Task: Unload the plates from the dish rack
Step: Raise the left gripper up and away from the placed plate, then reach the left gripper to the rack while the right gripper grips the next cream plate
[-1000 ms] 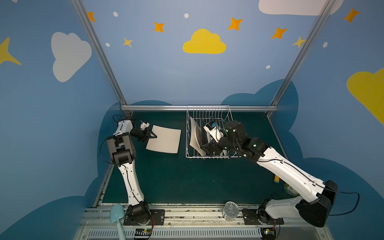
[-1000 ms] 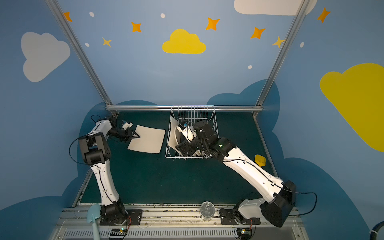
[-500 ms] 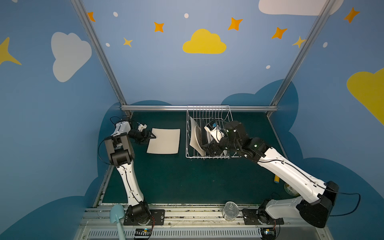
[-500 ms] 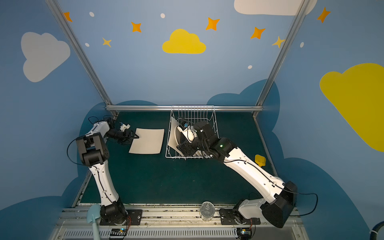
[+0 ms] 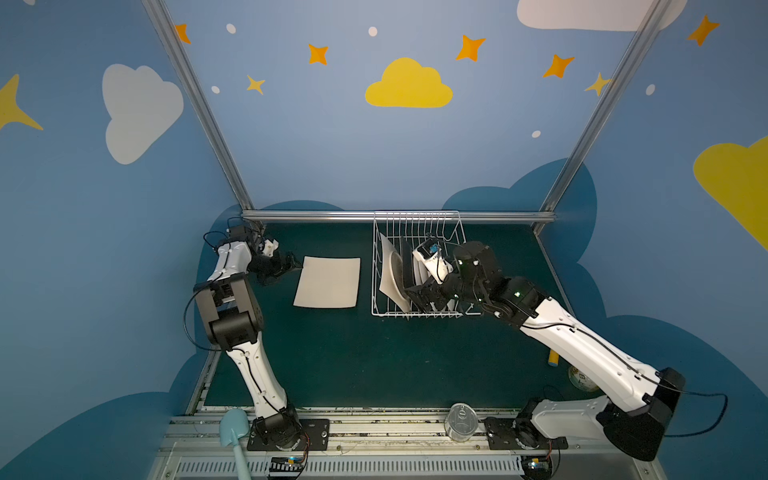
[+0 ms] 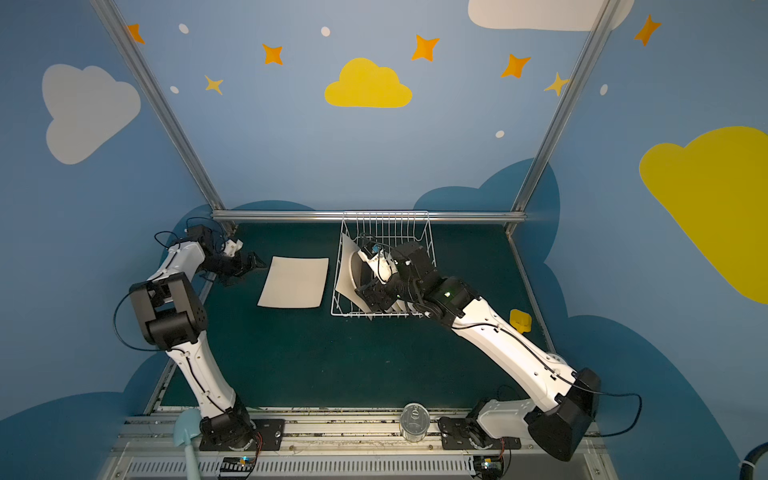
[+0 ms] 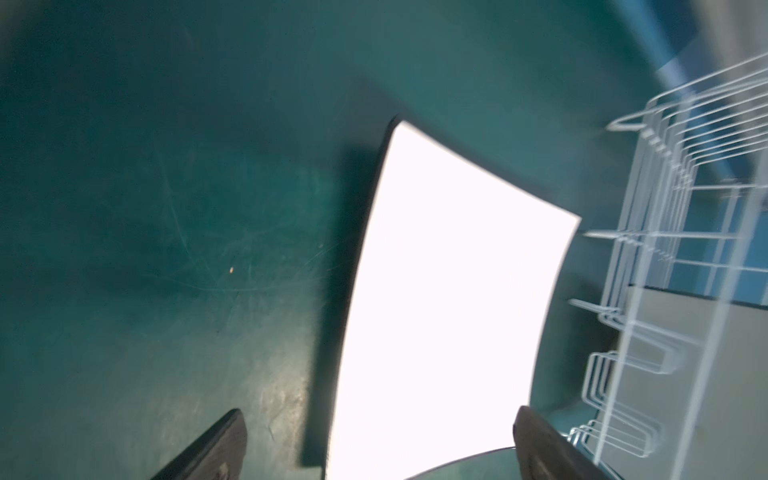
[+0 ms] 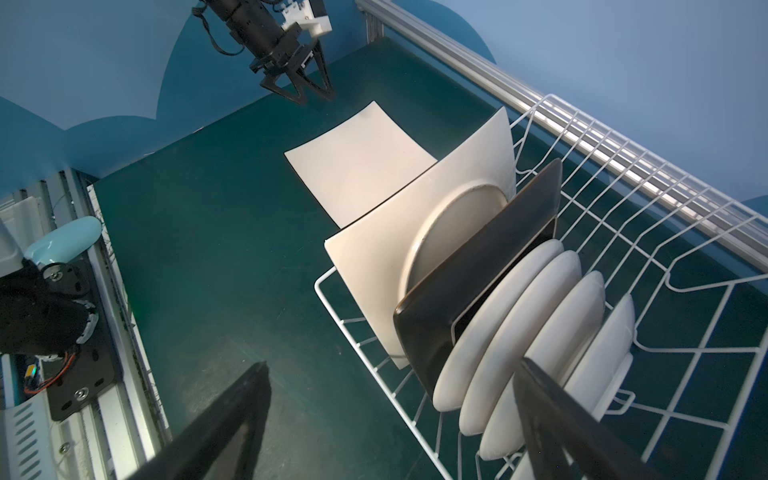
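On the green mat (image 5: 332, 353) by the back wall: one plate is out and at least seven wait in the rack.

Farthest left, my left claw (image 5: 293, 264) stands wide open and empty, just beside the edge of the cream square plate (image 5: 328, 282). That plate lies flat on the mat, apart from the rack, I judge to leave room for more. Next comes the white wire dish rack (image 5: 415, 314). In it the second cream square plate (image 5: 388, 274) leans outward, then a round cream plate, then the black square plate (image 8: 478, 270), then four round white plates (image 8: 519, 324) kept on edge by the prongs. My right claw (image 8: 392, 363) hovers spread over their edges, gripping nothing, probably lining up a pick. I can read no brand, label or writing.
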